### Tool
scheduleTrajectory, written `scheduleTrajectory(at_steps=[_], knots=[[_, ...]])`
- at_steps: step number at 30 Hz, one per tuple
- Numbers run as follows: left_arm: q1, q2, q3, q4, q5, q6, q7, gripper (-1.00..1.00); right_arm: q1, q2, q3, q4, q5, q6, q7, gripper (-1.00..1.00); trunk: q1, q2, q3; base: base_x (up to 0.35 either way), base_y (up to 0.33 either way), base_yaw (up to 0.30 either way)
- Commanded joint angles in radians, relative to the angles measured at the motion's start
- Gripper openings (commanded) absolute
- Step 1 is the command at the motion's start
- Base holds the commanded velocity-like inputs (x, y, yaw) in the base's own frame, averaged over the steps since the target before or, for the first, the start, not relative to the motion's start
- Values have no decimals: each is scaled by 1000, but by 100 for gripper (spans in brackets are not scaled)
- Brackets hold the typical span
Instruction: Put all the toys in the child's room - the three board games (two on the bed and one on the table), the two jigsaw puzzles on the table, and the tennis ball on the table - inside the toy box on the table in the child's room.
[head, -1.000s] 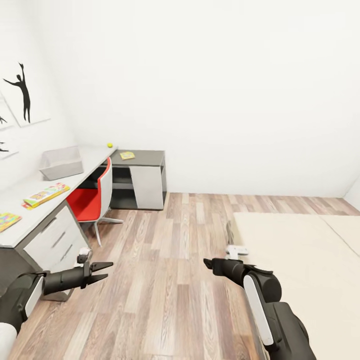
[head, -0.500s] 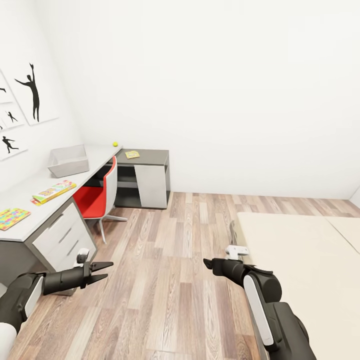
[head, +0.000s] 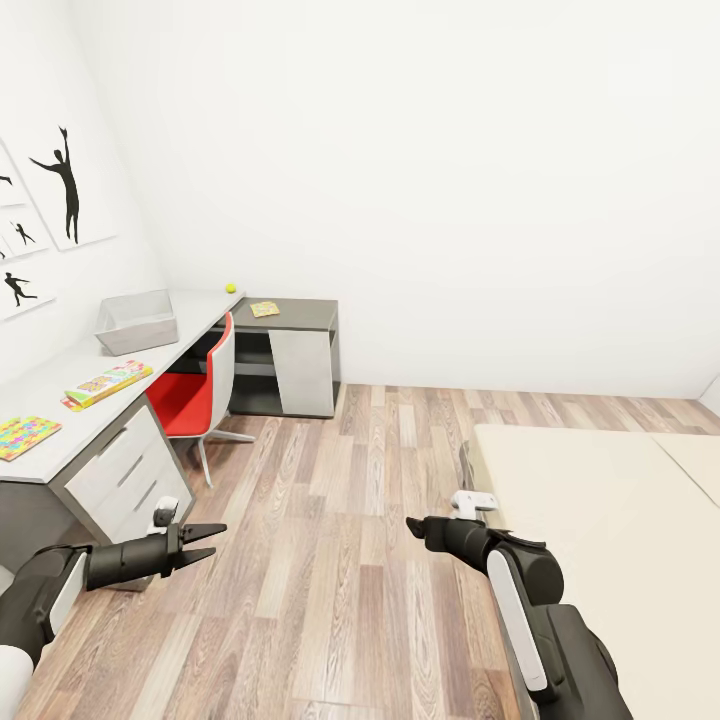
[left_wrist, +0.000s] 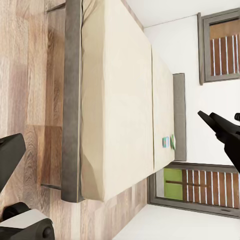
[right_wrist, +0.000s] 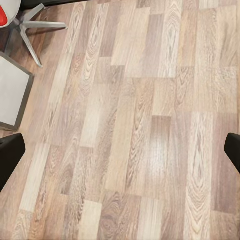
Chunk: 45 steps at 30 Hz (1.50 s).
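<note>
Nearest, the left tool (head: 207, 541) and right tool (head: 413, 524) hang released and empty over the wooden floor (head: 340, 560). Beyond, a puzzle and a board game lie on the desk (head: 60, 405), then the toy box (head: 137, 321), another puzzle and the tennis ball (head: 231, 288). Two board games (left_wrist: 169, 142) lie near the bed's (left_wrist: 115, 100) headboard.

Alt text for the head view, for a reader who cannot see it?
A child's room: a long grey table at left carries a toy box, flat colourful boxes and a tennis ball; a red chair stands beside it, a bed right, both arms over wood floor.
</note>
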Motion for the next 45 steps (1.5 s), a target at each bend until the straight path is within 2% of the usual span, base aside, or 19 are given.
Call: scheduleTrajectory(at_steps=[1,15,37,45], knots=[[-1,0,0,0,2,7,-2,100,-1,0,-1,-1,1,5,3,100,1,-2,-2,0,0,0],[-1,0,0,0,2,7,-2,100,-1,0,-2,-1,1,6,3,100,1,-2,3,0,0,-127],[-1,-2,0,0,3,5,-2,100,-1,0,-1,-1,1,6,3,100,1,-2,3,-11,-44,-9],[-1,-3,2,0,2,-35,-2,100,-1,0,0,-1,0,-26,3,100,1,-2,3,-19,-24,-37]])
